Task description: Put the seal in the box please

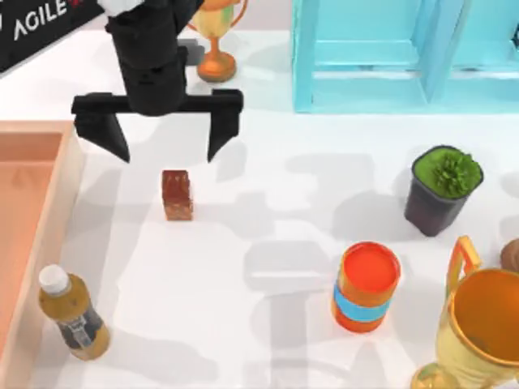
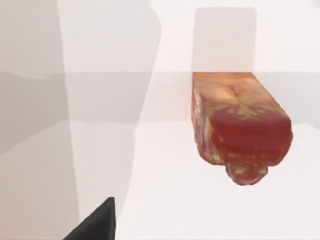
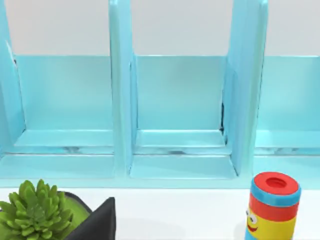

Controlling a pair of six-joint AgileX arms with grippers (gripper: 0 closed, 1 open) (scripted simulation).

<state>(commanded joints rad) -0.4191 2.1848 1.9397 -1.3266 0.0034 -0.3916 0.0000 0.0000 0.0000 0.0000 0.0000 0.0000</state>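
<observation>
The left gripper (image 1: pixel 166 150) hangs just above and behind the seal (image 1: pixel 177 194) — fingers spread wide, touching nothing. The seal stands upright on the white table (image 1: pixel 268 243), near the box (image 1: pixel 69 174) at the left edge but outside it — a bottle (image 1: pixel 73 314) stands against the rim.

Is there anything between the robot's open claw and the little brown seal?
No. In the top view, just bare white table and shadow lie between the open left gripper and the seal standing below it.
</observation>
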